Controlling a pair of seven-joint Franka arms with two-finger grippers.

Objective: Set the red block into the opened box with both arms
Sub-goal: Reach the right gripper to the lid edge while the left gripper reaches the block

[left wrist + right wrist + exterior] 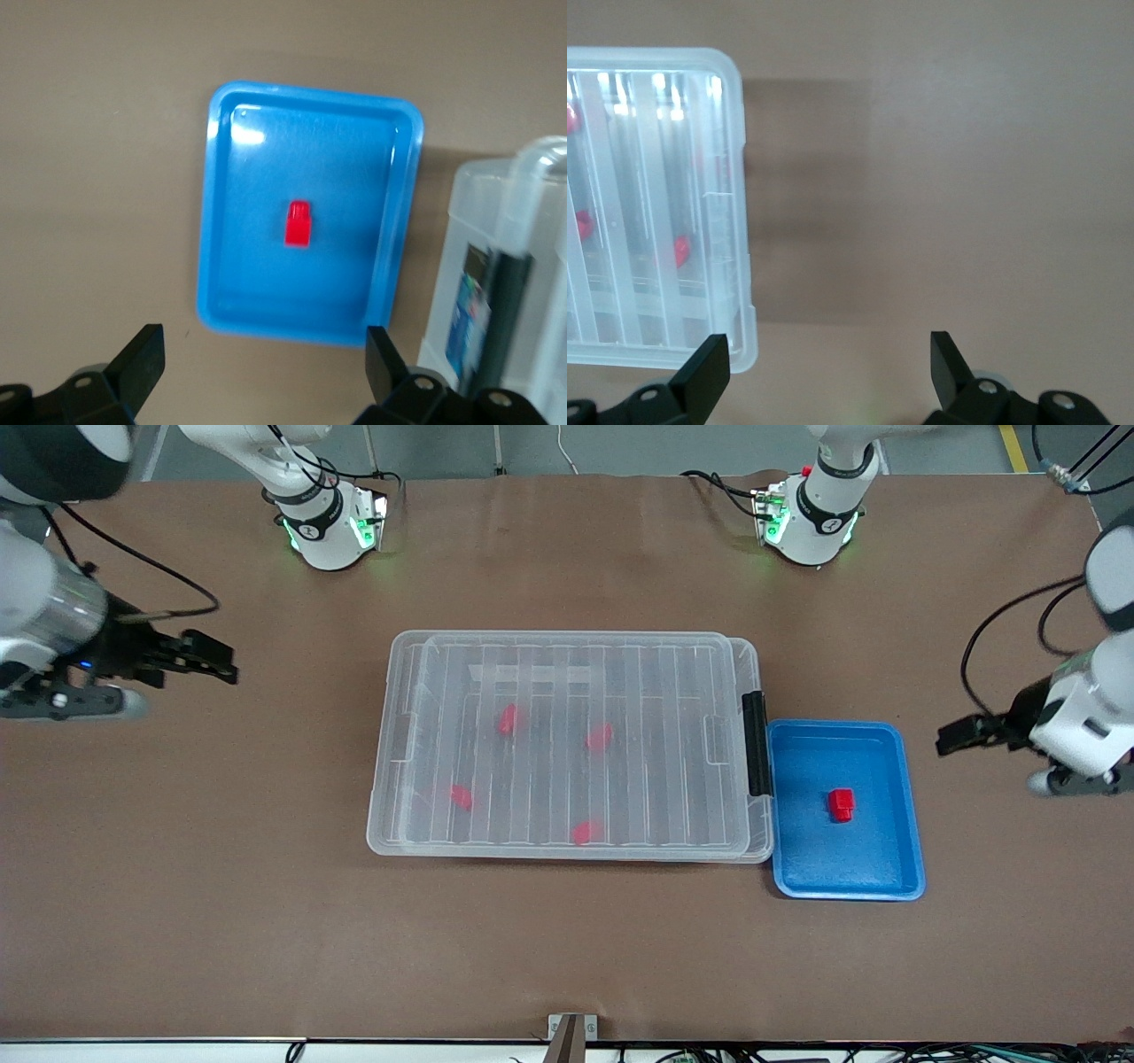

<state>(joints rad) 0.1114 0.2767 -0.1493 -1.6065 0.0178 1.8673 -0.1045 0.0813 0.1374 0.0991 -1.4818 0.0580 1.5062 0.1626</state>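
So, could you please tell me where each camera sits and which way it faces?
Front: high across the table, facing both bases; shows the box, both arms.
Left wrist: over the blue tray with the red block; own open fingers show.
Right wrist: over the box's end; own open fingers show.
Shared: box, every view.

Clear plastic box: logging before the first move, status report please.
Left pincer and right pincer open, empty. Red block in blue tray. Clear plastic box lid on, latch closed.

No legible text anywhere — label beside the black latch of the box blurred, unreadable.
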